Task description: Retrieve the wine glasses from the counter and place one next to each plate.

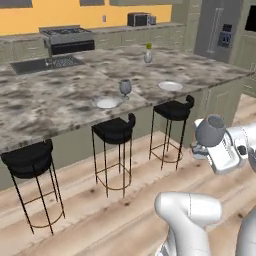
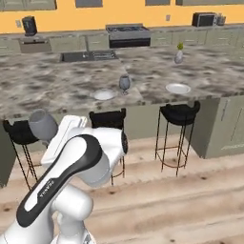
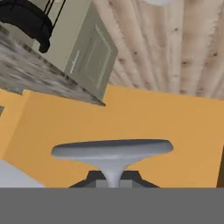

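In the left base view, three black stools (image 1: 30, 160) stand along the near edge of the stone-topped island (image 1: 45, 100), from lower left to centre right, between the robot and the place settings. At upper left a stove (image 1: 67, 37) sits in the counter (image 1: 22, 37) under the orange wall, with a dark sink (image 1: 45, 64) sunk into the island top in front of it. Near the middle of the frame lies a white plate (image 1: 106, 102), holding nothing, and just to its right one wine glass (image 1: 125, 88) stands upright, translucent grey-blue, close to the plate's rim. Further right a second plate (image 1: 170, 86) lies bare with no glass beside it. Behind, a small grey vase (image 1: 148, 56) with a green sprig stands at centre top.

At the right edge the gripper (image 1: 202, 148) is clamped narrow on the stem of the second wine glass (image 1: 210, 130), its rounded grey bowl tilted, held in the air over the wooden floor (image 1: 100, 220), well apart from the island. In the hand view the glass's round base (image 3: 112, 150) spreads across the lower middle.
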